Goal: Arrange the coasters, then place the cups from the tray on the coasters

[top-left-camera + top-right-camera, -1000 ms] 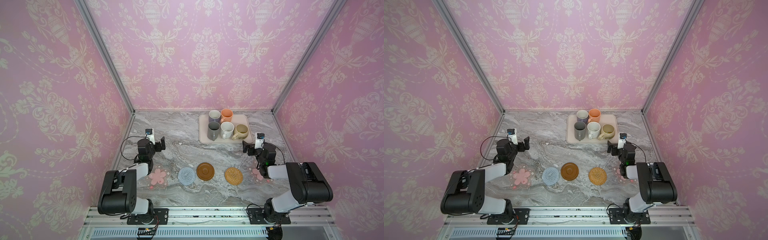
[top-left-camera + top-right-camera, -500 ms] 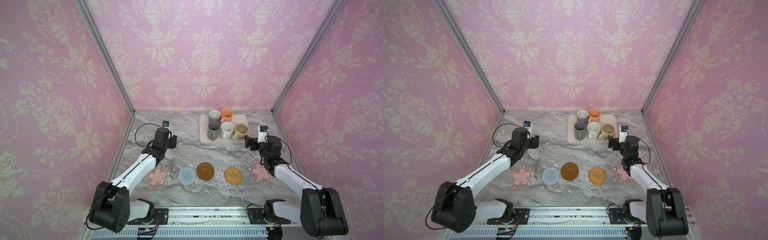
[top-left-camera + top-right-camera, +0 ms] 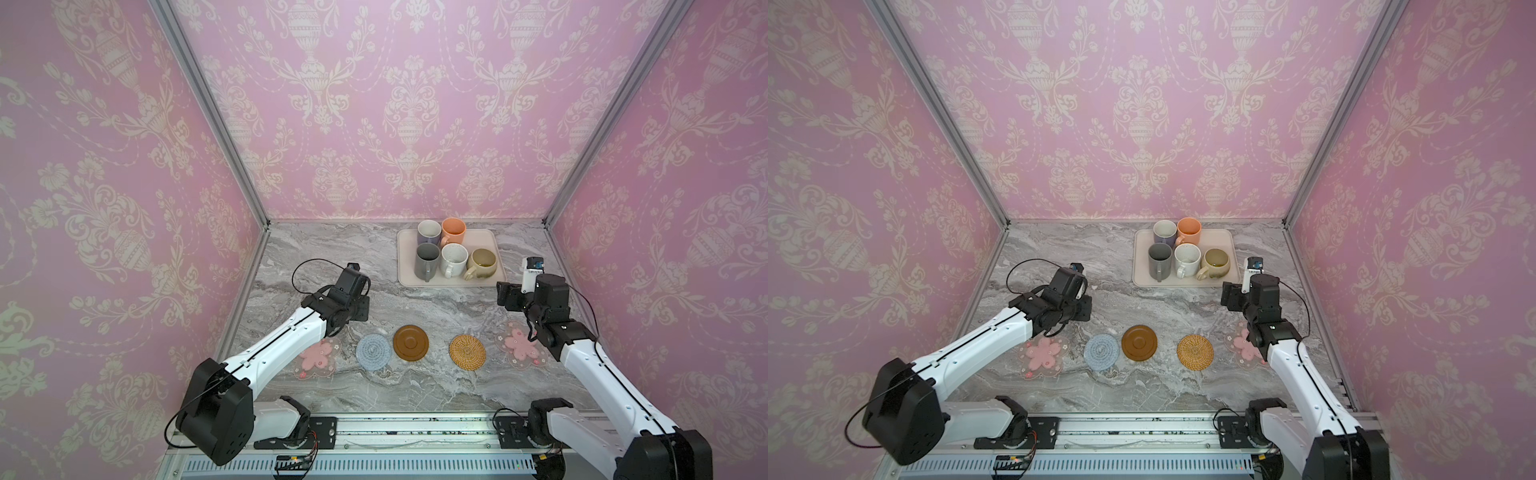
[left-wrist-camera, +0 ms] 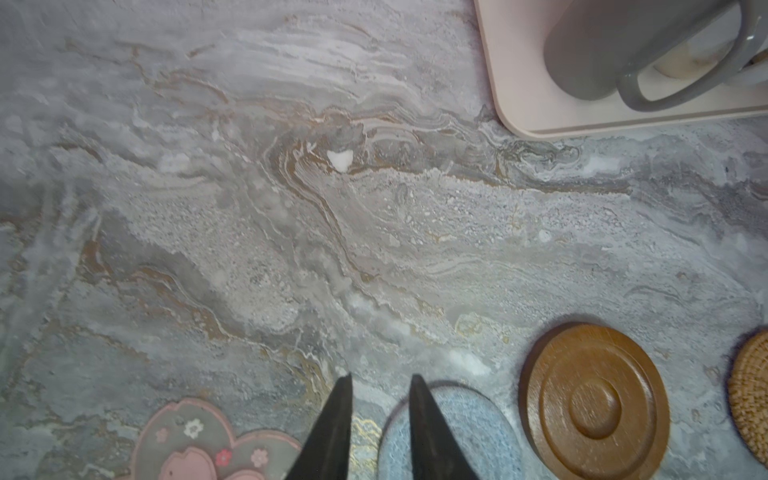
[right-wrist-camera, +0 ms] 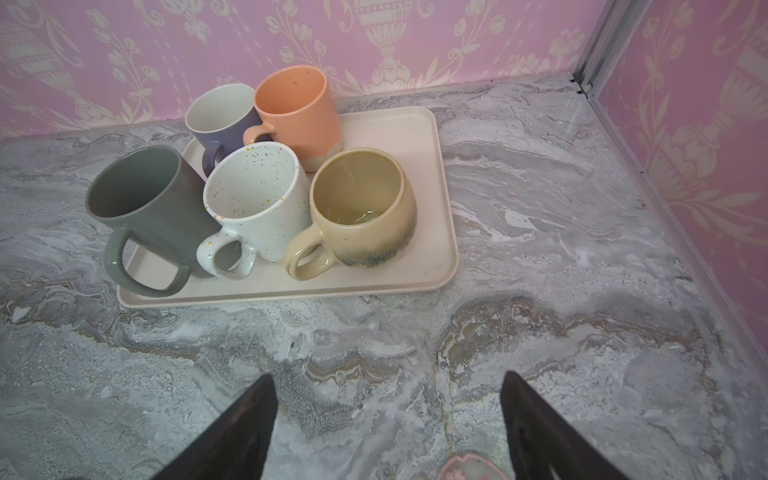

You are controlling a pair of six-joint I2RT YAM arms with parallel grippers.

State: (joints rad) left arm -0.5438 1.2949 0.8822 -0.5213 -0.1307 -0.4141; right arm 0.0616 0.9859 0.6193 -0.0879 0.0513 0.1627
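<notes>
- A grey marble table stands inside a booth with pink floral walls.
- A pale pink tray lies at the back right of the table. All five cups stand upright on it, packed close together.
- In the tray's back row, a lavender cup touches a peach cup.
- The front row holds a grey cup, a speckled white cup and a squat beige cup. Their handles point toward the front or front left of the table.
- Five coasters lie flat in a row across the front of the table, well apart from the tray, and all are bare.
- From left to right in both top views, the row starts with a flower coaster, partly under the left arm. Next come a blue coaster and, just beside it, a brown coaster. A rattan coaster follows. A second flower coaster ends the row, partly hidden by the right arm.
- The left gripper hangs over the table between the tray and the coaster row. Its tips sit near the far edge of the blue coaster. Its fingers stand close together with a narrow gap and hold nothing.
- The right gripper hovers near the tray's front right corner, facing the cups. Its fingers are spread wide and hold nothing.
</notes>
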